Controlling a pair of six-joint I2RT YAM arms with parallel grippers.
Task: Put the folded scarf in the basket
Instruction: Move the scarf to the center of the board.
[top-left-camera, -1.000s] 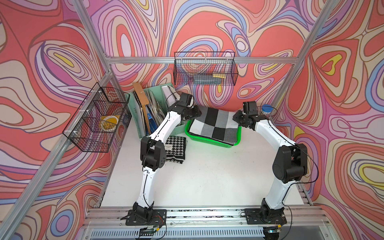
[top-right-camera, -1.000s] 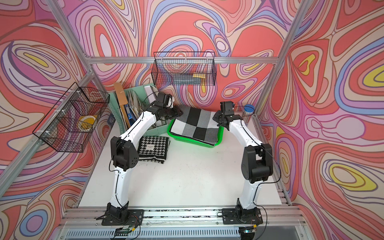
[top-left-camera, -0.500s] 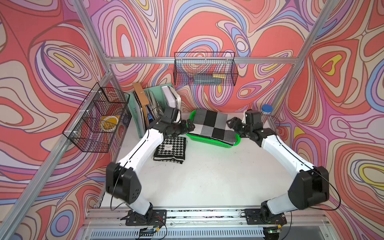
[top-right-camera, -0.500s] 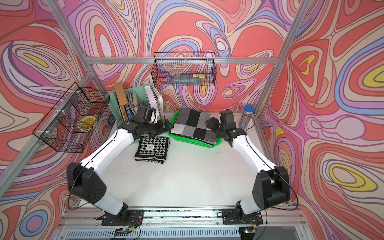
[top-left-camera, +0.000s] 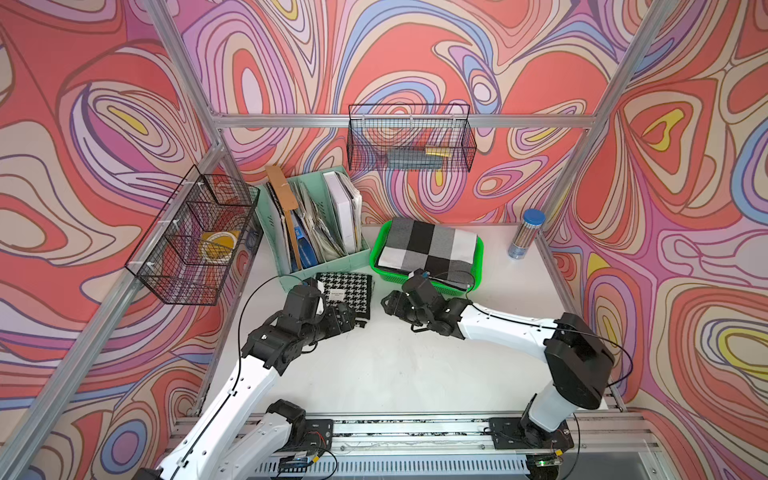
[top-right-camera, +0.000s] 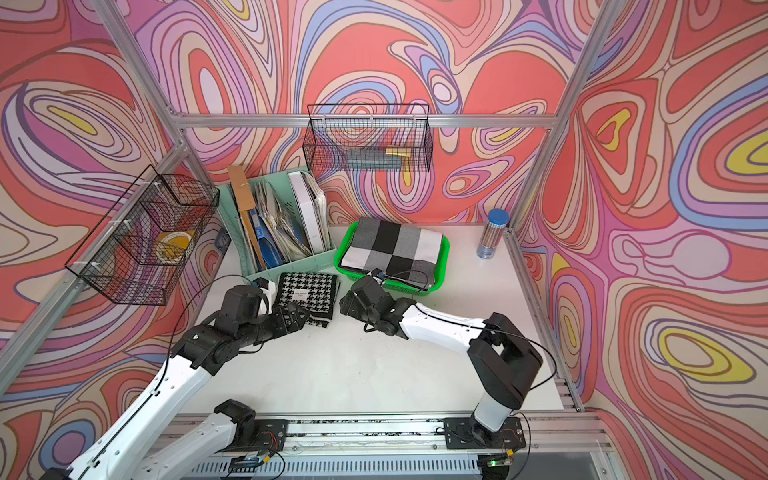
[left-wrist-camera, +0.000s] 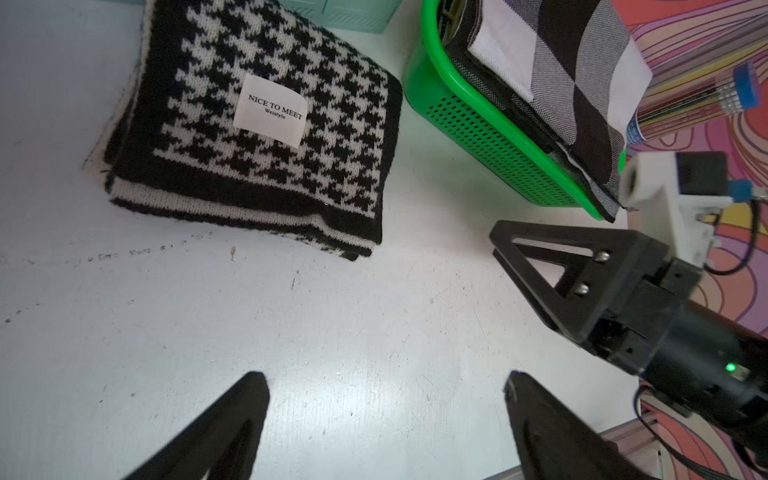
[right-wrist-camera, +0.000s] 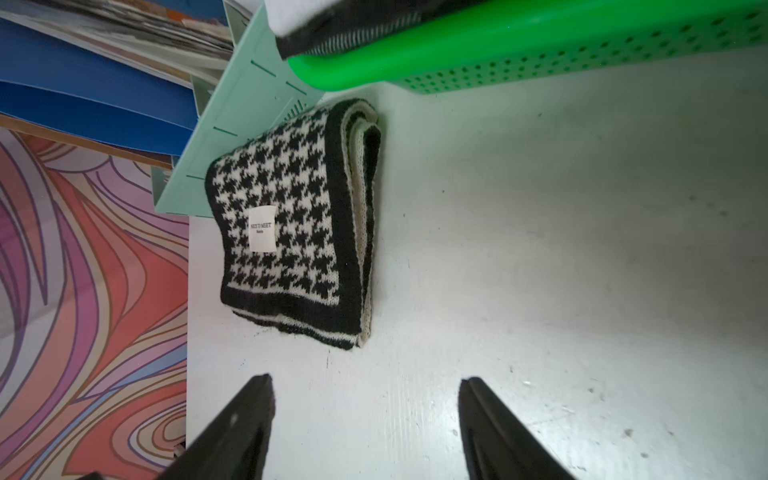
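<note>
A folded grey, black and white checked scarf (top-left-camera: 428, 249) (top-right-camera: 395, 247) (left-wrist-camera: 582, 62) lies in the bright green basket (top-left-camera: 376, 254) (top-right-camera: 340, 251) (left-wrist-camera: 490, 137) (right-wrist-camera: 540, 45) at the back of the table, with one edge hanging over the near rim. A second folded scarf, black-and-white houndstooth (top-left-camera: 349, 291) (top-right-camera: 309, 291) (left-wrist-camera: 266, 137) (right-wrist-camera: 291, 232), rests flat on the table beside the basket. My left gripper (top-left-camera: 347, 320) (top-right-camera: 297, 318) (left-wrist-camera: 384, 382) is open and empty at that scarf's near edge. My right gripper (top-left-camera: 388, 303) (top-right-camera: 347, 301) (right-wrist-camera: 368, 380) is open and empty in front of the basket.
A mint file holder (top-left-camera: 316, 224) full of papers stands behind the houndstooth scarf. Two black wire baskets (top-left-camera: 195, 241) (top-left-camera: 409, 141) hang on the frame. A blue-capped tube (top-left-camera: 525, 235) stands at the back right. White tabletop (top-left-camera: 395, 365) stretches toward the front rail.
Both arms have drawn back from the basket toward the front and lowered. The left gripper's jaws have spread wider. The checked scarf now lies free in the basket.
</note>
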